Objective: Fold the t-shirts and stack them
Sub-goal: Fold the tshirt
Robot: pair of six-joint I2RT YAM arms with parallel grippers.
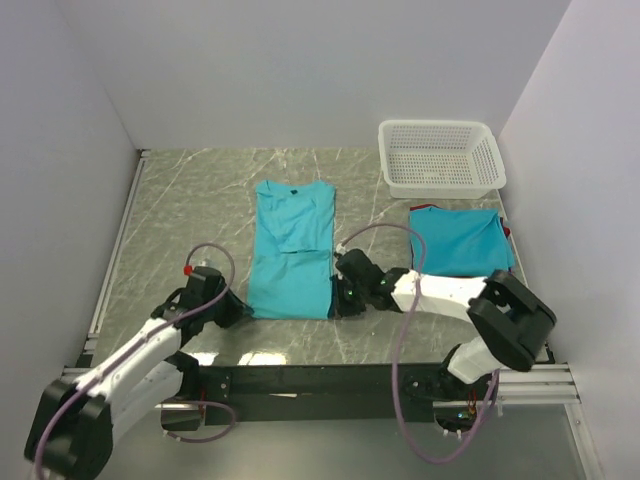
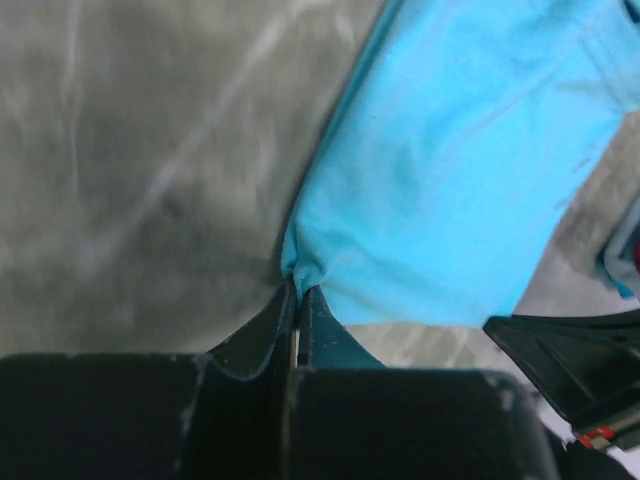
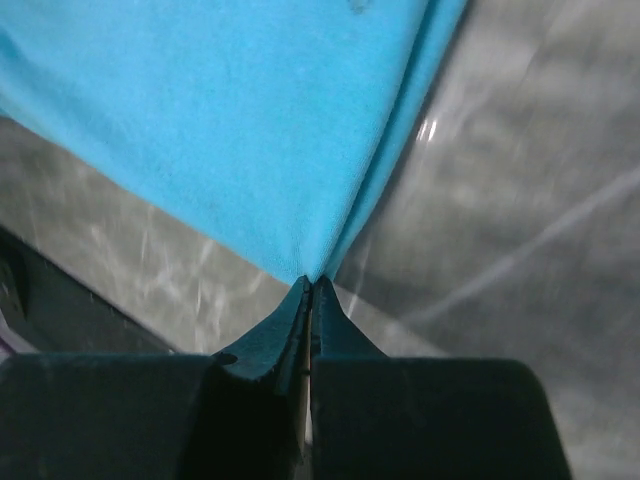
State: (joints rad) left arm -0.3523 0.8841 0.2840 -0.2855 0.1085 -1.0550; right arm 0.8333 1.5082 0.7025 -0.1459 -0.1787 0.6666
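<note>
A teal t-shirt [image 1: 292,250], folded into a long strip, lies on the marble table in the middle. My left gripper [image 1: 238,310] is shut on its near left corner, pinched between the jaws in the left wrist view [image 2: 298,285]. My right gripper [image 1: 342,303] is shut on its near right corner, as the right wrist view [image 3: 310,280] shows. A folded stack lies at the right, a teal t-shirt [image 1: 460,241] on top with a red edge [image 1: 422,209] under it.
A white mesh basket [image 1: 441,156] stands at the back right, behind the folded stack. White walls close in the table on three sides. A black rail [image 1: 300,380] runs along the near edge by the arm bases.
</note>
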